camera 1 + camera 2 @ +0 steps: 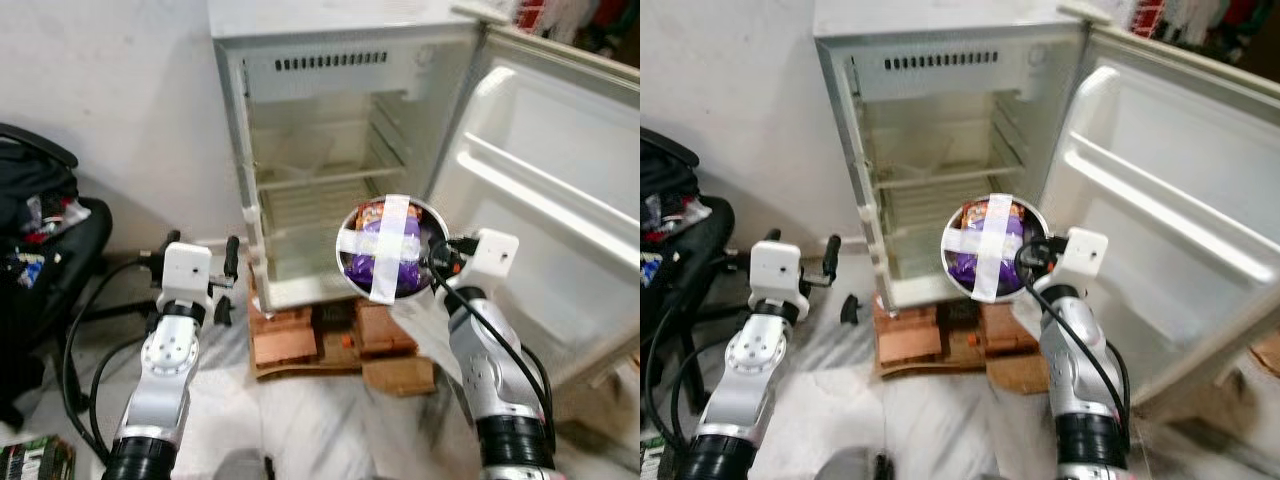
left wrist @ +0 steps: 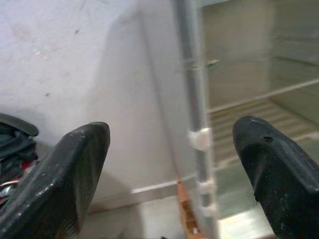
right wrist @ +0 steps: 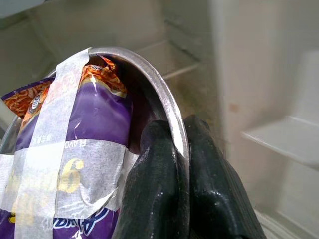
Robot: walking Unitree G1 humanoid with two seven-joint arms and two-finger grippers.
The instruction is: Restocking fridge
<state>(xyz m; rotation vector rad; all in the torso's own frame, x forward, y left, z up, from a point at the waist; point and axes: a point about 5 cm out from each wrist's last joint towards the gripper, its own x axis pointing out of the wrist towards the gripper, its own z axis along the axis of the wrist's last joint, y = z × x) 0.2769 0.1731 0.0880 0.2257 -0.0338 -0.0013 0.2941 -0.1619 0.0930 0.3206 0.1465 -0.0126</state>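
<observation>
A small white fridge [image 1: 330, 160] stands open before me, its shelves bare and its door [image 1: 560, 200] swung out to the right. My right gripper [image 1: 432, 262] is shut on the rim of a steel bowl [image 1: 352, 255] that holds a purple and orange snack packet [image 1: 380, 250] taped in with a white cross. In the right wrist view the fingers [image 3: 169, 199] pinch the bowl's rim [image 3: 169, 109]. The bowl is tipped on its side in front of the lower shelf. My left gripper [image 1: 200, 262] is open, raised at the fridge's left side, holding nothing.
The fridge rests on bricks and cardboard [image 1: 330, 340] on a pale floor. A black chair [image 1: 50, 260] heaped with bags stands at the left against the white wall. Cables [image 1: 80, 350] trail from the left arm. The door shelves [image 1: 540, 190] are bare.
</observation>
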